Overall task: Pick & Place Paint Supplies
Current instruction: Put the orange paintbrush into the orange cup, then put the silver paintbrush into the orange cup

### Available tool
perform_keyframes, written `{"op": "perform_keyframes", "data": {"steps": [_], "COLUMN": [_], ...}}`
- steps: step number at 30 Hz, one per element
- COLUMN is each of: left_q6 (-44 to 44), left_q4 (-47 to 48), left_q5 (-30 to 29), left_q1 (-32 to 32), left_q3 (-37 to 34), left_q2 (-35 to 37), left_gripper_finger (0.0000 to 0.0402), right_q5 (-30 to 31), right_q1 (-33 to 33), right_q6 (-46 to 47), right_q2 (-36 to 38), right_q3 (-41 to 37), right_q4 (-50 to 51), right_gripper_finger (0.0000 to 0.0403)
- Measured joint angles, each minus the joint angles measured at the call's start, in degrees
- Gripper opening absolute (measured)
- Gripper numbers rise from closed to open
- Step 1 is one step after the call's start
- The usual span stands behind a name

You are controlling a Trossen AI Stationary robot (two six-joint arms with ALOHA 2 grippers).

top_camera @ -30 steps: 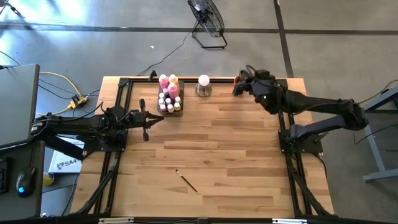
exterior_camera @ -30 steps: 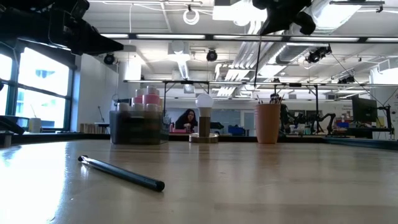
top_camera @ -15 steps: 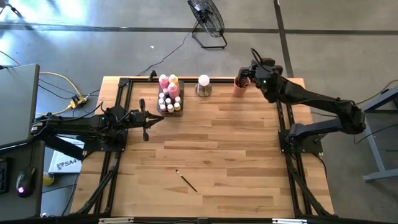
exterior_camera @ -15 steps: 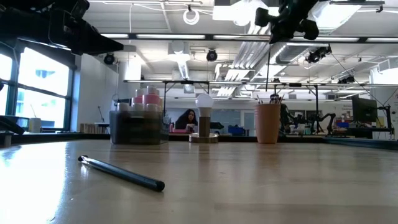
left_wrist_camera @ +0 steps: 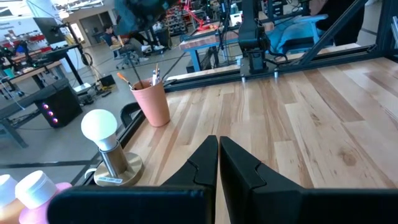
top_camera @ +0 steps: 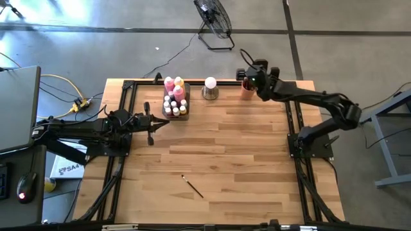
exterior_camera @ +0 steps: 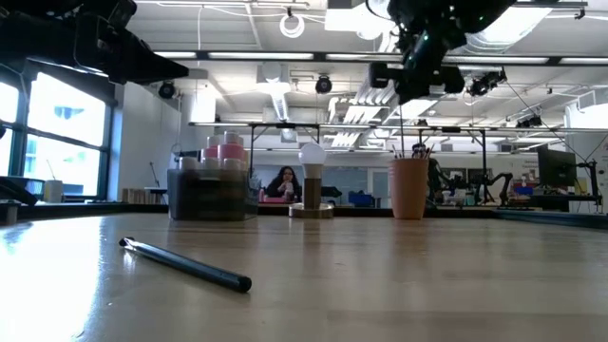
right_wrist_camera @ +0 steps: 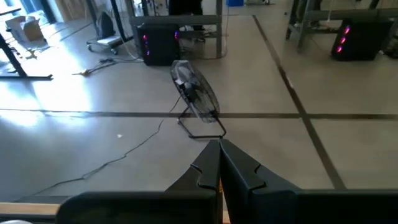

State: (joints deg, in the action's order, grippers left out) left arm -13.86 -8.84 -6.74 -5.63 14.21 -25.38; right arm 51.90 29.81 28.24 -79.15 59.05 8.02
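High view: two dark arms flank a light wooden plank table (top_camera: 244,154) edged by a black metal frame. Left gripper (top_camera: 151,123), at the end of the left arm stretched level from the table's left side, hovers over the left part of the boards with its fingers clenched together and nothing between them; in the left wrist view the two dark fingers (left_wrist_camera: 205,165) meet in a closed wedge. Right gripper (top_camera: 247,70), on the right arm reaching diagonally from its base at the right edge toward the far rim, sits raised just above the orange cylindrical cup (top_camera: 247,88); its fingers (right_wrist_camera: 208,165) are pressed shut on a thin paintbrush hanging toward the cup, and point out past the table toward a black floor fan (right_wrist_camera: 194,93). Low view: the same gripper hangs high over the cup, from which thin brush handles (exterior_camera: 410,149) protrude. Near the far edge, left of centre, stands the cluster of paint bottles (top_camera: 175,97), larger pink and yellow ones behind tiny white-capped ones, held in a dark holder. Just beside it to the right is a white ball on a round metal base (top_camera: 210,88). One thin dark-handled paintbrush (top_camera: 192,186) lies flat and diagonal on the near part of the boards, well apart from both grippers. A person (exterior_camera: 284,182) sits in the room beyond.
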Motion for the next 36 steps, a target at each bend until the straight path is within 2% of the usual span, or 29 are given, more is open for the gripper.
{"op": "perform_keyframes", "data": {"steps": [10,16,22,25,32,36], "left_q6": [0.0,0.0,0.0,0.0,0.0,0.0], "left_q4": [0.0,0.0,0.0,0.0,0.0,0.0], "left_q5": [0.0,0.0,0.0,0.0,0.0,0.0], "left_q1": [0.0,0.0,0.0,0.0,0.0,0.0], "left_q3": [0.0,0.0,0.0,0.0,0.0,0.0], "left_q2": [0.0,0.0,0.0,0.0,0.0,0.0], "left_gripper_finger": [0.0012,0.0012,0.0012,0.0012,0.0012,0.0012], "right_q5": [-3.6,-8.2,-9.2,-10.3,-10.2,-10.9], "right_q1": [1.0,2.2,2.2,2.2,2.0,0.6], "right_q6": [0.2,0.0,-0.1,-0.1,-0.1,-1.9], "right_q2": [-5.3,-5.7,-5.7,-5.7,-5.2,-2.2], "right_q3": [0.0,0.0,0.0,0.0,0.0,0.0], "right_q4": [-1.4,-1.4,-1.3,-1.3,-1.4,-5.3], "right_gripper_finger": [0.0002,0.0002,0.0006,0.0024,0.0099,0.0116]}}
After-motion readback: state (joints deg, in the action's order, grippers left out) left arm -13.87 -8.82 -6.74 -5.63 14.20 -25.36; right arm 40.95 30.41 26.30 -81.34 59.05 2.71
